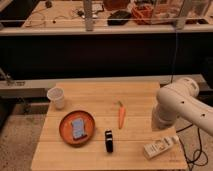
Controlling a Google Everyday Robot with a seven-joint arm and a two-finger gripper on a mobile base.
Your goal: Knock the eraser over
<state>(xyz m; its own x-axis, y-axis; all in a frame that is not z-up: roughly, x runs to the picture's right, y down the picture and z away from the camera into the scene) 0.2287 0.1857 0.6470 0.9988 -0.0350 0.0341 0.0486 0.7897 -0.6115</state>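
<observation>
The eraser (108, 141) stands on its narrow edge near the front middle of the wooden table (100, 92); it looks mostly black from here. An orange carrot (120, 115) lies just behind it and to its right. The robot's white arm (177, 105) reaches over the right side of the table, well to the right of the eraser. My gripper itself shows at the arm's tip; the arm's thick white links are in view.
An orange plate (64, 125) with a blue sponge (78, 128) on it sits left of the eraser. A white cup (56, 97) stands at the back left. A cream carton (159, 147) lies at the front right, below the arm. A pale grey railing runs behind the table.
</observation>
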